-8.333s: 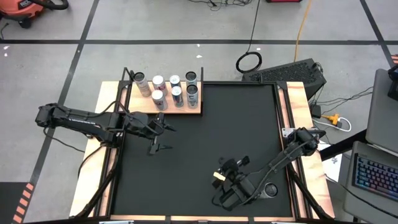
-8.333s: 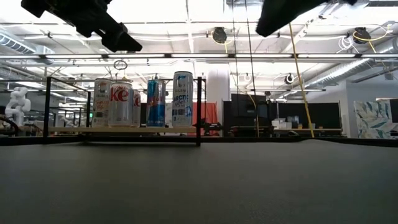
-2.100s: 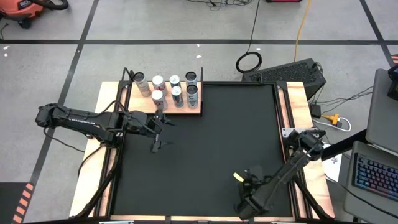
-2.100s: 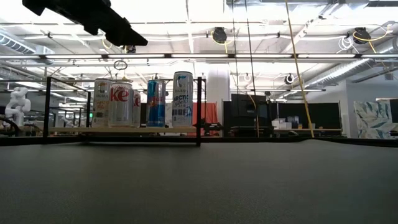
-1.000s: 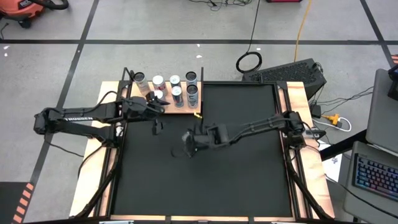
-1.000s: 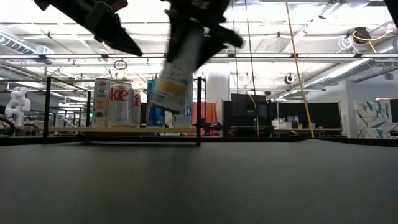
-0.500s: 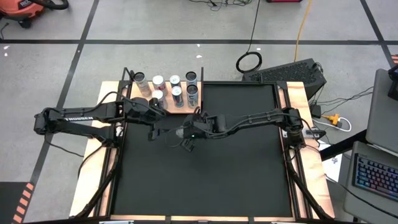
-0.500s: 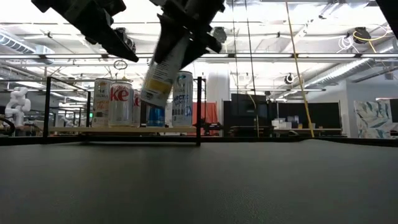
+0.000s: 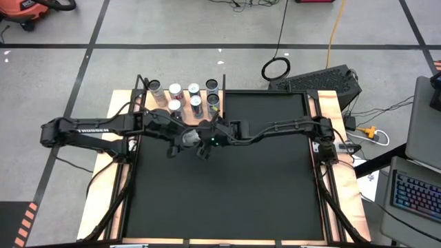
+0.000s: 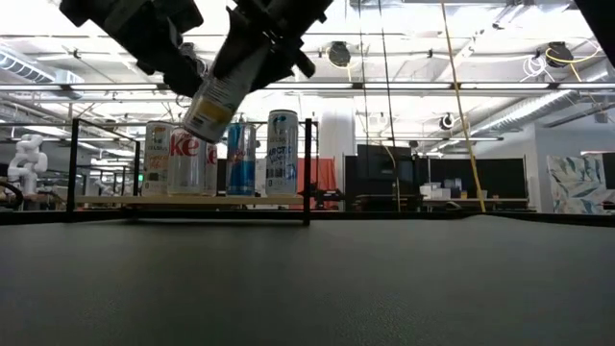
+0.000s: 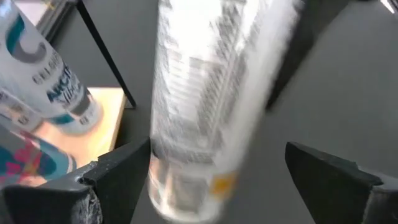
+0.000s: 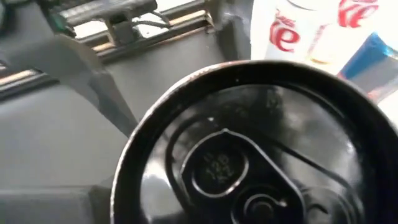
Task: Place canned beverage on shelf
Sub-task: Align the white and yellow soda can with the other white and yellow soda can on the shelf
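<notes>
A slim white can [image 10: 213, 101] hangs slanted above the black mat [image 9: 262, 186], with my right gripper [image 10: 261, 43] shut on it. Seen from above, the can [image 9: 189, 136] sits just near of the shelf [image 9: 150, 107], a light-wood board with black uprights carrying several upright cans [image 10: 282, 152]. My left gripper [image 9: 179, 140] is open. Its fingers [image 11: 118, 177] stand on either side of the can's lower part [image 11: 205, 112]. I cannot tell whether one of them touches it. My right gripper holds the can by its upper end [image 10: 240, 67], coming from above and from the table's right. The lid with its pull tab [image 12: 249, 162] fills the right wrist view and hides the fingers. The can hangs clear of the mat, tilted, its bottom end toward the left gripper.
The shelf board [image 10: 192, 201] stands at the mat's far left corner with thin black posts [image 10: 307, 168] at its corners. The rest of the black mat lies bare toward the near and right sides. Cables and a black case [image 9: 324, 81] lie beyond the table's far edge.
My right gripper has carried the can toward the table's left and far edges and upward, to the shelf's near side. The can has tipped further over, and its lower end has come in between my left gripper's open fingers. My left gripper has shifted slightly toward the far edge.
</notes>
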